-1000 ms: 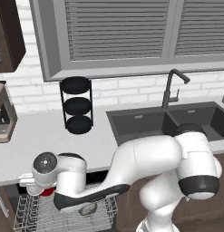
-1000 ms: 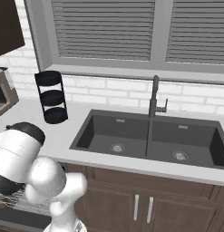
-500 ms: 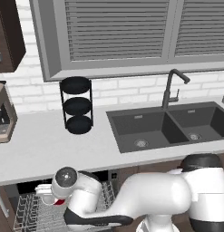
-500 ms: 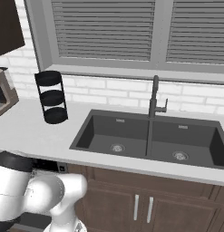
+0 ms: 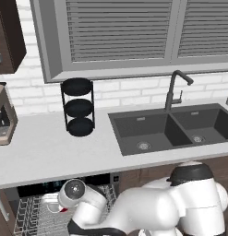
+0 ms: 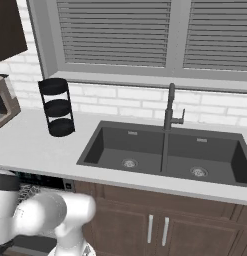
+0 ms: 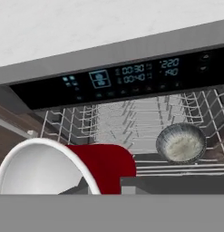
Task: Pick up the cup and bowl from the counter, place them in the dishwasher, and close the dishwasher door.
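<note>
The red cup [image 7: 106,165] lies tilted close before the hand, its white rim [image 7: 22,156] at the lower left. My gripper [image 7: 85,186] is shut on the cup at its rim, low over the wire rack [image 5: 32,220] of the open dishwasher [image 7: 131,74]. A sliver of the cup [image 5: 63,210] peeks out beside my arm. The grey bowl [image 7: 181,144] rests in the rack, to the right of the cup and apart from it. The counter [image 5: 41,152] runs above the dishwasher. The dishwasher door is hidden behind my arm.
A black tiered rack [image 5: 78,107] stands on the counter by the wall, a coffee machine [image 5: 2,117] at the far left. The dark double sink [image 6: 165,150] with its tap [image 6: 171,107] lies to the right. Brown cabinets [image 6: 155,227] sit below it.
My arm has folded down and swung right in front of the dishwasher. The cup has gone with the hand, lower and deeper toward the rack.
</note>
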### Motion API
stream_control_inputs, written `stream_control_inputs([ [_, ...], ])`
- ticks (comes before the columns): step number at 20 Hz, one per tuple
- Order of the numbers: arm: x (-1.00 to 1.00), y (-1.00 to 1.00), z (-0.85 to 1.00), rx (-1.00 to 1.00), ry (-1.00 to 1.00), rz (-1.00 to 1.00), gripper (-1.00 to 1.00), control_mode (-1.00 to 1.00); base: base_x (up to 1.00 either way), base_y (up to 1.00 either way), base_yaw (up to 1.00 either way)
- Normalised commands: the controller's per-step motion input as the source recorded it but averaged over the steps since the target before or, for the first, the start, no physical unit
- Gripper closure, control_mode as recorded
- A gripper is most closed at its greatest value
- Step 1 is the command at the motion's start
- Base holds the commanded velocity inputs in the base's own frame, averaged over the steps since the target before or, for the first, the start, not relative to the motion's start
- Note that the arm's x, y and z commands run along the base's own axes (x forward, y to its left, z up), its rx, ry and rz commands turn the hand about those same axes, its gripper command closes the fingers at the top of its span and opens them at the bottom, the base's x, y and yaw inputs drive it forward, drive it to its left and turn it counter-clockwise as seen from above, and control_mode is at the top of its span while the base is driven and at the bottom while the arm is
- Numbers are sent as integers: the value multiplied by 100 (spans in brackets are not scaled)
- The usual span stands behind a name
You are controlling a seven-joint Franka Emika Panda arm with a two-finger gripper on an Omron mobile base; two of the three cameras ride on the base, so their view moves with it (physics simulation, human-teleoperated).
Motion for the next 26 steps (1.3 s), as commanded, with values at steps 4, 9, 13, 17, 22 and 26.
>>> stream_control_inputs([
  [4, 45, 11, -34, 0, 0, 0, 100, -100, 0, 0, 0],
  [9, 20, 24, -40, 0, 0, 0, 100, -100, 0, 0, 0],
  [13, 13, 33, -55, -1, 0, 0, 100, -100, 0, 0, 0],
  [17, 18, 28, -51, 0, 0, 0, 100, -100, 0, 0, 0],
  [22, 19, 25, -55, 0, 0, 0, 100, -100, 0, 0, 0],
  [26, 13, 32, -44, 0, 0, 0, 100, -100, 0, 0, 0],
])
